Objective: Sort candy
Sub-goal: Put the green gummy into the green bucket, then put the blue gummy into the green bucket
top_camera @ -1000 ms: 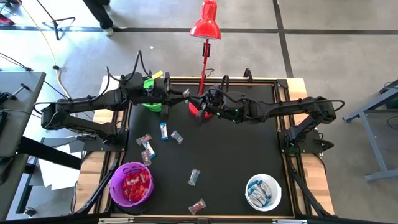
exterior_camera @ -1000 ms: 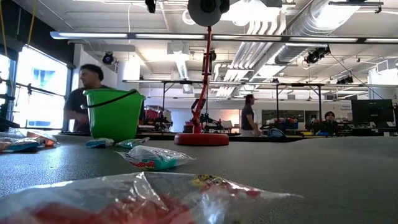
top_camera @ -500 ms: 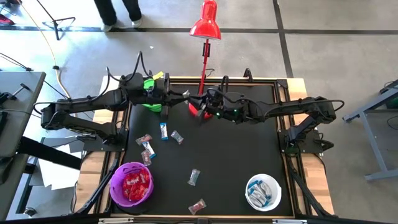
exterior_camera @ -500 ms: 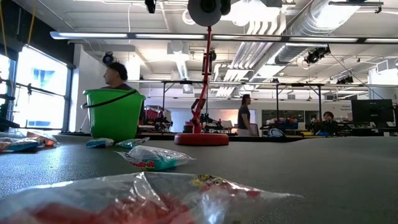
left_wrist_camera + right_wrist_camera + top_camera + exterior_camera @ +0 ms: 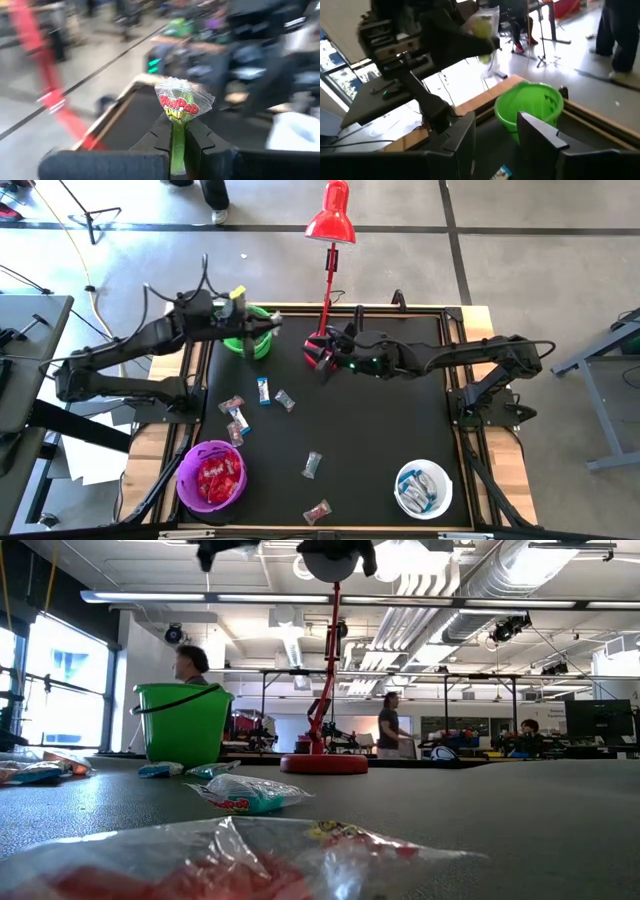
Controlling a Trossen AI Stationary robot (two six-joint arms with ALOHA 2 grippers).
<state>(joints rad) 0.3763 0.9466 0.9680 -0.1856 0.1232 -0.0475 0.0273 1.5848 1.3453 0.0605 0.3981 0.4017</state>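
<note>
**Over the green bowl: left gripper holding a green-wrapped sweet**

Above the green bowl (image 5: 249, 340) at the far left corner of the black surface (image 5: 380, 430), the left gripper (image 5: 268, 322) has its jaws closed on a wrapped candy with a clear greyish-green wrapper (image 5: 181, 105); the left wrist view shows the wrapper pinched between the two fingers, its printed end standing free above them. The right wrist view shows the same candy raised over the bowl's rim. The right gripper (image 5: 322, 352) rests beside the round red base of the desk lamp (image 5: 332, 218), near the far edge of the surface, with its jaws parted and nothing between them (image 5: 495, 135).

Loose candy (image 5: 262, 391) lies scattered left of centre: a cluster near the left edge, one piece (image 5: 313, 465) toward the middle, and one red piece (image 5: 318, 511) at the near edge. The purple bowl (image 5: 211, 476) at the near left corner holds red-wrapped sweets; the white bowl (image 5: 423, 489) at the near right holds blue-and-white ones. In the low view a wrapped piece (image 5: 245, 794) lies close to the camera, and people (image 5: 190, 662) show in the room behind.
</note>
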